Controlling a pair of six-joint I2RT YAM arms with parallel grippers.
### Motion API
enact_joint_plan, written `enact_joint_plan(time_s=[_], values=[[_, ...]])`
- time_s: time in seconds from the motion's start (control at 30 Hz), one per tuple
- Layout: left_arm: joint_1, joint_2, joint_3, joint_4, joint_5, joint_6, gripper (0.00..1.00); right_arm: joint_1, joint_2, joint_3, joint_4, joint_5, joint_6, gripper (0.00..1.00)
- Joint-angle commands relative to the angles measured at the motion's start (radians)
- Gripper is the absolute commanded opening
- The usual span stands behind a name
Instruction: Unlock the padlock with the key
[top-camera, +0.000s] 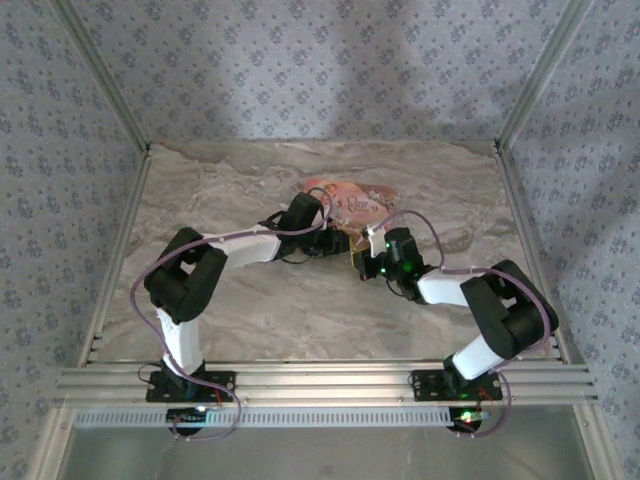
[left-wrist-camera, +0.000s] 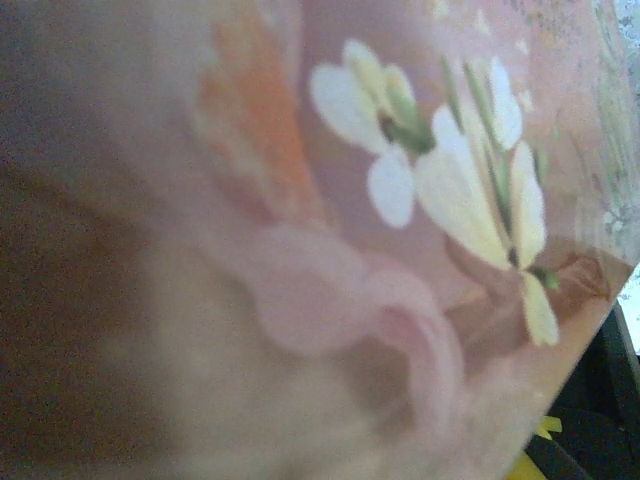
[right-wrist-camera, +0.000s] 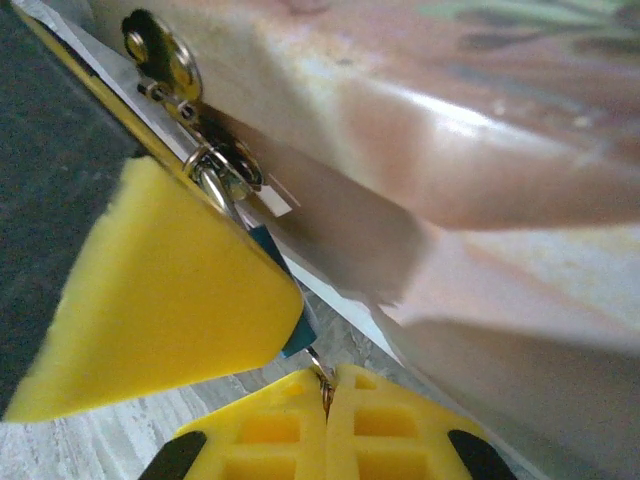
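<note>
The teal padlock (right-wrist-camera: 297, 335) hangs from the metal clasp (right-wrist-camera: 215, 175) on the edge of the pink illustrated box (right-wrist-camera: 480, 150). Only its shackle and a strip of its side show, beside a yellow pad (right-wrist-camera: 170, 290) of my left gripper (top-camera: 335, 243), which seems shut on it; the other pad is hidden. My right gripper (right-wrist-camera: 328, 375) is shut on the small silvery key (right-wrist-camera: 322, 372), whose tip points up into the padlock's underside. In the top view both grippers meet at the box's near edge, the right gripper (top-camera: 368, 258) right of the left one. The left wrist view is a blurred close-up of the box's lid (left-wrist-camera: 400, 200).
The pink box (top-camera: 350, 200) lies at the middle of the marble table (top-camera: 250, 300). A round metal plate of the clasp is fixed further along the box's edge. Aluminium frame posts and patterned walls close in the table on three sides.
</note>
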Motion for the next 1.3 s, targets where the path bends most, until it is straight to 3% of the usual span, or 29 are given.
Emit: enact_joint_plan(time_s=[0.0, 0.33, 0.87, 1.27], values=[[-0.036, 0.008, 0.031, 0.006, 0.109, -0.016, 0.19, 0.010, 0.009, 0.101, 0.206, -0.088, 0.002, 0.00], [-0.038, 0.029, 0.046, 0.001, 0.123, -0.017, 0.19, 0.007, 0.013, 0.128, 0.220, -0.107, 0.011, 0.00], [-0.027, 0.087, 0.041, 0.049, 0.142, -0.060, 0.20, 0.010, 0.096, -0.014, 0.261, -0.058, 0.018, 0.00], [-0.022, 0.057, 0.025, 0.030, 0.112, -0.047, 0.38, 0.013, 0.111, -0.001, 0.270, -0.060, 0.035, 0.00]])
